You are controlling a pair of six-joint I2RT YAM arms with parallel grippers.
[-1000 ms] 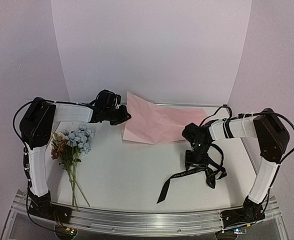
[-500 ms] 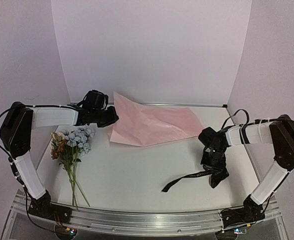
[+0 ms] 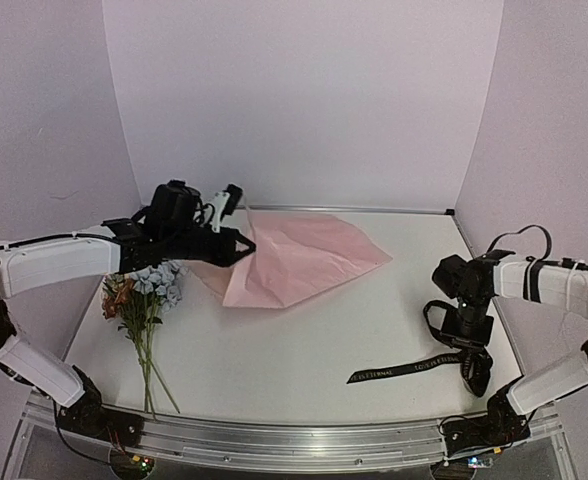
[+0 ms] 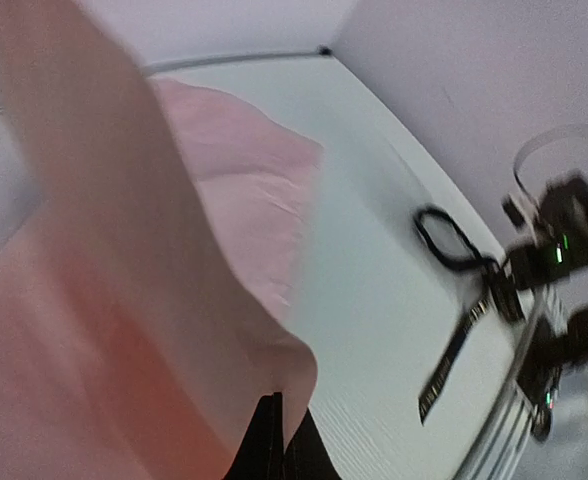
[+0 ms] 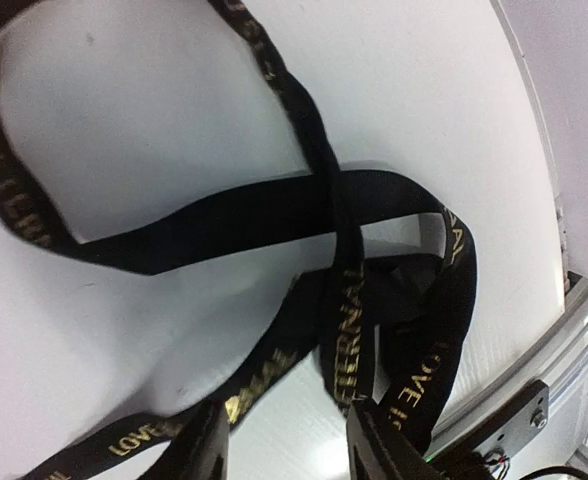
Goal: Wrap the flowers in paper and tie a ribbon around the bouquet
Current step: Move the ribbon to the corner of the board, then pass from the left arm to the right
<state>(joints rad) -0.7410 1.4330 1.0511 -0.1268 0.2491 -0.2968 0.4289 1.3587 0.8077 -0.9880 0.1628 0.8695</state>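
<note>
Left arm extended inward, left end effector (image 4: 274, 445) pinched closed. Right arm bent low, right end effector (image 5: 286, 437) fingers parted.

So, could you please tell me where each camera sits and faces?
Top external: above and behind the robot, looking down on table, flowers; left arm, right arm show.
Left wrist: faces right across the table; left end effector shut on paper.
Right wrist: looks down on ribbon; right end effector below.
Top and left wrist share paper, ribbon.

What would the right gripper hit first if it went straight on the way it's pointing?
The ribbon: the right gripper points down at the table, and bunched loops of ribbon lie straight ahead between its parted jaws. Depth is hard to judge, but the ribbon should come before the table beneath.
</note>
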